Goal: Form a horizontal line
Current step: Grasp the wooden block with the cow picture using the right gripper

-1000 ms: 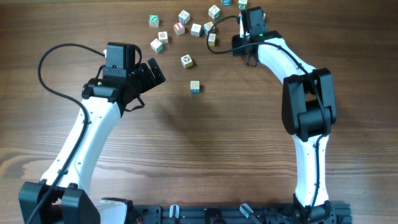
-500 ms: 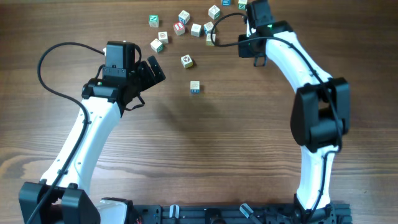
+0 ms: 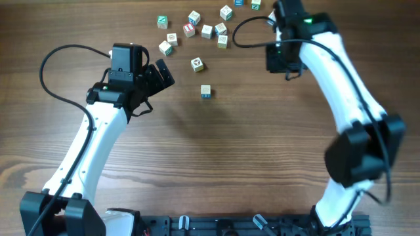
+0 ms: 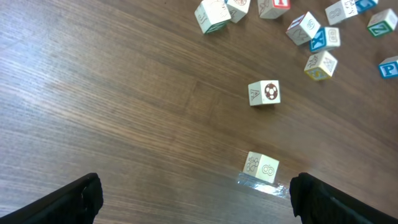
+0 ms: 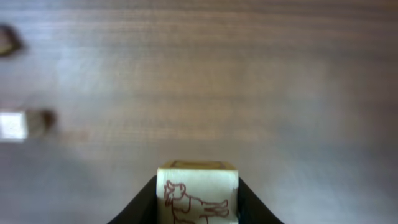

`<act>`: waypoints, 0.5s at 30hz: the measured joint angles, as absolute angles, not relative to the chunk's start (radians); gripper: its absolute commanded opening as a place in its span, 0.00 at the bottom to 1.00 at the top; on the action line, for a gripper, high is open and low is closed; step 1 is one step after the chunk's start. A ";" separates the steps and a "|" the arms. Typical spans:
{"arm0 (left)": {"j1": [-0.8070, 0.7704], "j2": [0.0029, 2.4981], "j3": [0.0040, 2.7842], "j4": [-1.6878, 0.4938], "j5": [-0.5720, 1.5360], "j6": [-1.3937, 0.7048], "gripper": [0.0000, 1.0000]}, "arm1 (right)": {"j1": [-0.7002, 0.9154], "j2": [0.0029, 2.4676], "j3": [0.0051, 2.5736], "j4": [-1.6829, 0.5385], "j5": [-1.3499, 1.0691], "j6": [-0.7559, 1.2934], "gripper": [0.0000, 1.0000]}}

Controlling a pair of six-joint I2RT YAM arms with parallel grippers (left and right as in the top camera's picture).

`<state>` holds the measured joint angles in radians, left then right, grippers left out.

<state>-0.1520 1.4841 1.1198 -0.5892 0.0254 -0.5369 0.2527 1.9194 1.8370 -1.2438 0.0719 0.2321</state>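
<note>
Right gripper (image 5: 198, 200) clamps one cube (image 5: 198, 185); left gripper (image 4: 196, 199) splayed, empty; two lone cubes (image 3: 197, 63) (image 3: 206, 92) near cluster (image 3: 207, 31).

Animal-printed cube (image 5: 198, 190) in right pincer (image 5: 198, 204)

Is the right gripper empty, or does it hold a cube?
Holding one: in the right wrist view a pale cube with a reddish animal drawing sits between the right gripper's dark fingers.

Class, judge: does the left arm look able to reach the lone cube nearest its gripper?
Probably yes: the left gripper is open, empty, and only bare table lies between it and the cube.
</note>
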 measured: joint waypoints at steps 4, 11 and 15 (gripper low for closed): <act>-0.152 1.484 1.120 -0.592 0.025 -0.536 1.00 | 0.253 1.775 1.841 -1.379 0.072 0.246 0.06; -0.145 1.484 1.120 -0.601 0.025 -0.518 1.00 | 0.253 1.711 1.824 -1.389 0.072 0.335 0.05; -0.114 1.484 1.120 -0.604 0.025 -0.514 1.00 | 0.269 1.711 1.718 -1.229 0.073 0.396 0.05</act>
